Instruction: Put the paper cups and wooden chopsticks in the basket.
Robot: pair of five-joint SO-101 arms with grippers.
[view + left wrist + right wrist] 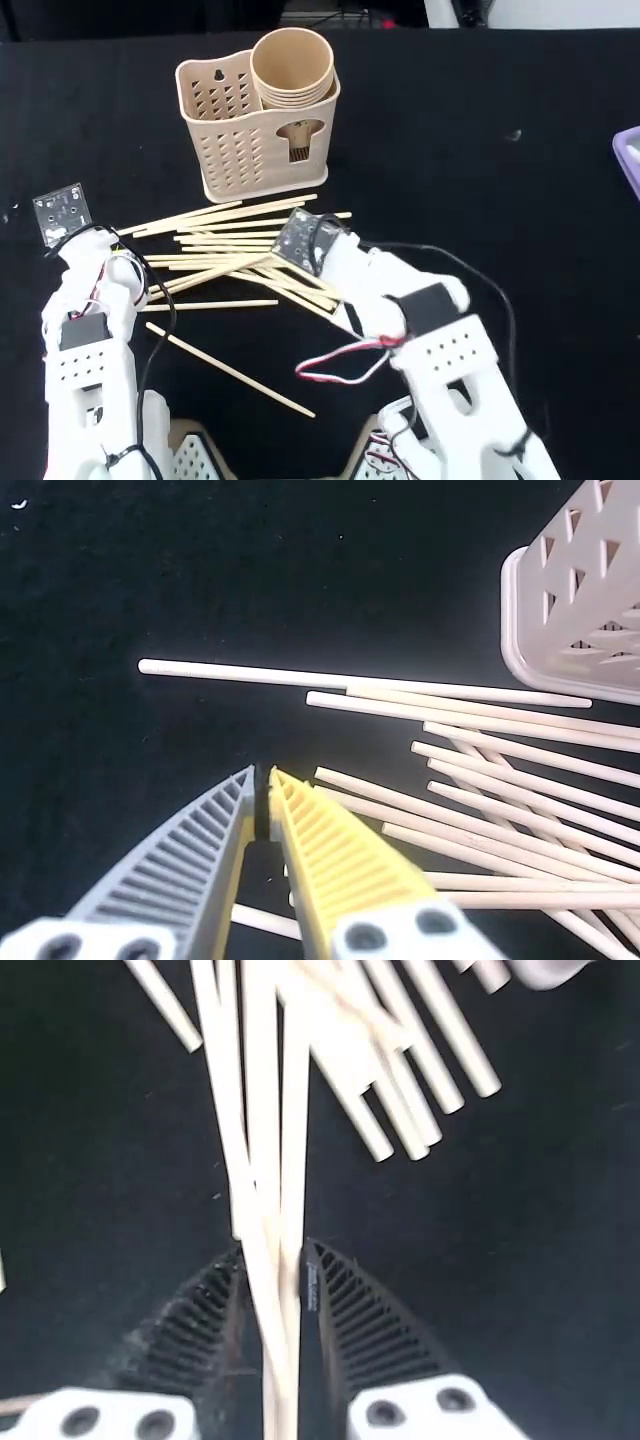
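right claw (270, 1252) clamping chopsticks (262, 1110), basket (238, 152) — paper cups (292, 60) inside

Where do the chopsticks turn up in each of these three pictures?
High view: chopsticks scattered mid-table, in front of the basket.
Left wrist view: fanned out beyond the left end effector, beside the basket.
Right wrist view: several run between the right end effector's fingers.
Shared landmark: the black table.
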